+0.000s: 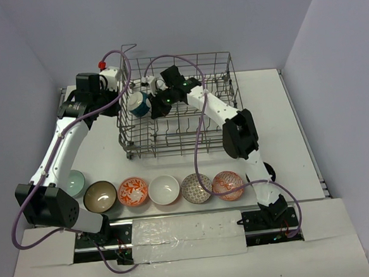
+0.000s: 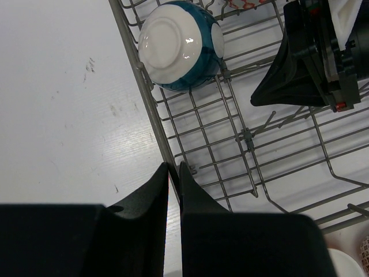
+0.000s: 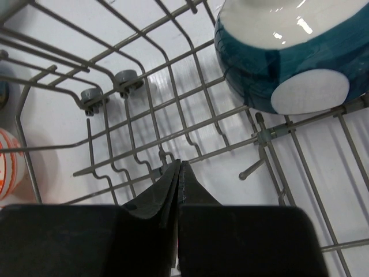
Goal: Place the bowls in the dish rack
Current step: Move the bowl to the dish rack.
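Note:
The grey wire dish rack [image 1: 221, 120] stands mid-table. One teal bowl [image 1: 139, 105] with white spots lies on its side in the rack's left end, white foot up [image 2: 168, 43]. My left gripper [image 1: 121, 81] is shut on the rack's left rim wire [image 2: 144, 92], which runs between its fingertips [image 2: 174, 165]. My right gripper [image 1: 158, 108] is inside the rack, just right of the teal bowl [image 3: 288, 63]. It is shut and holds nothing [image 3: 179, 163], with its tips over the floor wires. Several more bowls sit in a row in front of the rack.
The row on the table runs from left: pale green bowl [image 1: 75, 182], brown [image 1: 100, 196], orange-patterned [image 1: 133, 191], white [image 1: 164, 189], grey-patterned [image 1: 195, 188], red-patterned [image 1: 227, 185]. Upright tines [image 3: 256, 167] stand around the right gripper. The right arm [image 1: 238, 135] crosses the rack's front right corner.

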You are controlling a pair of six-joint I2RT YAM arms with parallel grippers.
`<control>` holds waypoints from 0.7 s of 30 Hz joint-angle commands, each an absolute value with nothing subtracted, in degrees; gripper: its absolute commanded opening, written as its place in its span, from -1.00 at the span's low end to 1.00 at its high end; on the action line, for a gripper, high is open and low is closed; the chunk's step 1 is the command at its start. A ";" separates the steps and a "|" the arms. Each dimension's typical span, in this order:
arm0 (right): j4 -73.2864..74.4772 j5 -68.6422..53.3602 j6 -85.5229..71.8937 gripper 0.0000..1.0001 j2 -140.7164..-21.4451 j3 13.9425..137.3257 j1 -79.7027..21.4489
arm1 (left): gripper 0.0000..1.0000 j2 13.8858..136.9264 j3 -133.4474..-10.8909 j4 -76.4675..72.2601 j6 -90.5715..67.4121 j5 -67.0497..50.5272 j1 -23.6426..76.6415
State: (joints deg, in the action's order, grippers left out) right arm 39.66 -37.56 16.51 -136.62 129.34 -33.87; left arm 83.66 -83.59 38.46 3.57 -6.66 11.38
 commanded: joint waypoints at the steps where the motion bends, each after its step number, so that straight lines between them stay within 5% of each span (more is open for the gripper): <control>1: 34.29 -38.49 13.19 -1.00 -138.25 132.27 -34.28 | -1.00 85.17 -82.44 38.14 4.83 -6.94 11.78; 21: 25.75 -40.08 7.38 -1.00 -143.26 136.93 -34.72 | -1.00 85.17 -81.83 37.71 5.27 -7.03 11.78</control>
